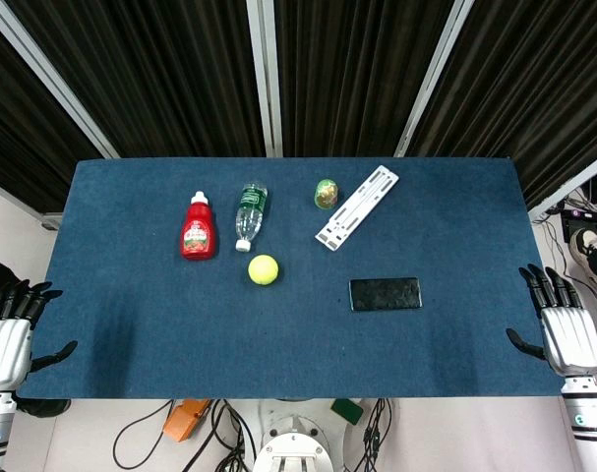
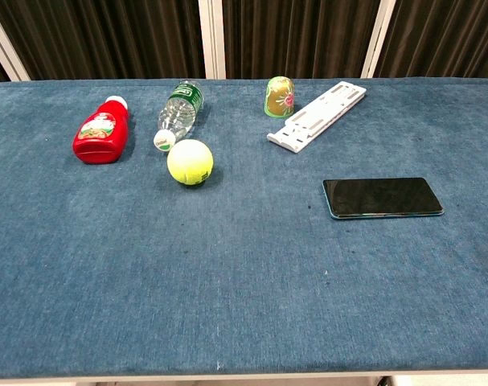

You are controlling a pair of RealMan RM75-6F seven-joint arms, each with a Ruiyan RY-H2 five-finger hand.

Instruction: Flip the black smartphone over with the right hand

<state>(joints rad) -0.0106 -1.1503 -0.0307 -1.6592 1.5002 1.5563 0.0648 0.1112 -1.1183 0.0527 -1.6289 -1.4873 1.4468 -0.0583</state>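
Smartphone (image 2: 383,198), black, flat on the blue table (image 1: 131,324), right of centre, glossy face up, clear of all else. Untouched so far. Right hand (image 1: 564,329) parked off the table's right edge, fingers spread, holding nothing; left hand (image 1: 8,329) likewise off the left edge. Tennis ball (image 2: 190,162) well apart.

Lab test rig: black curtains (image 1: 180,69), blue-clothed table (image 1: 131,315), loose cables (image 1: 150,428) on floor.
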